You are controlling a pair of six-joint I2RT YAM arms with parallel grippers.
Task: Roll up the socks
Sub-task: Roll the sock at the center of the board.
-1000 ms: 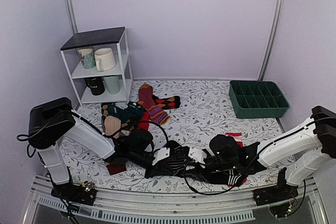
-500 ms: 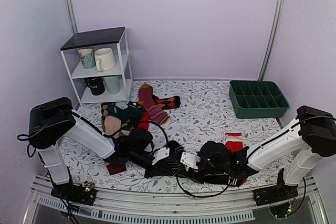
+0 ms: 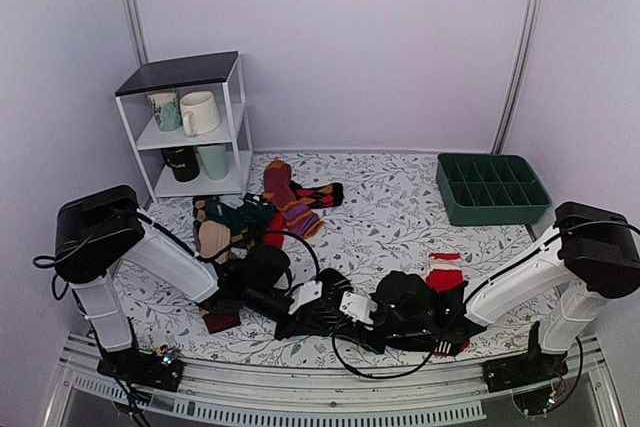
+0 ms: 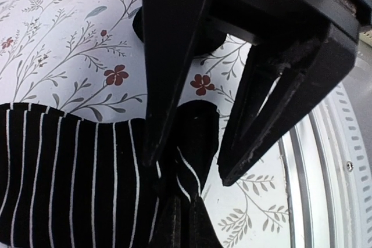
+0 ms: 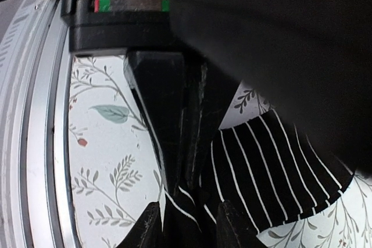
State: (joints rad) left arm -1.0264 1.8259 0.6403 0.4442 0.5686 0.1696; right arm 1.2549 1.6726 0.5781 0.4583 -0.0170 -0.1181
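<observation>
clearly the socks are a soft, light knit, black with thin white stripes. they lie flat on the flowered table cloth at the near edge, between the two arms. you should expect them to bend and lose shape easily, not to break, and any roll will want to open if you let go of it.

the left gripper is closed tight on the folded end of the fabric. the right gripper has its jaws apart, one on each side of the same fold. it seems they do not press the cloth yet, though the close view is dark there. i judge the best hold is this thick folded end, taken deep so that both layers are caught.

no brand, label or writing can be read on the socks. the small red and green patch on the left gripper shows no letters.
</observation>
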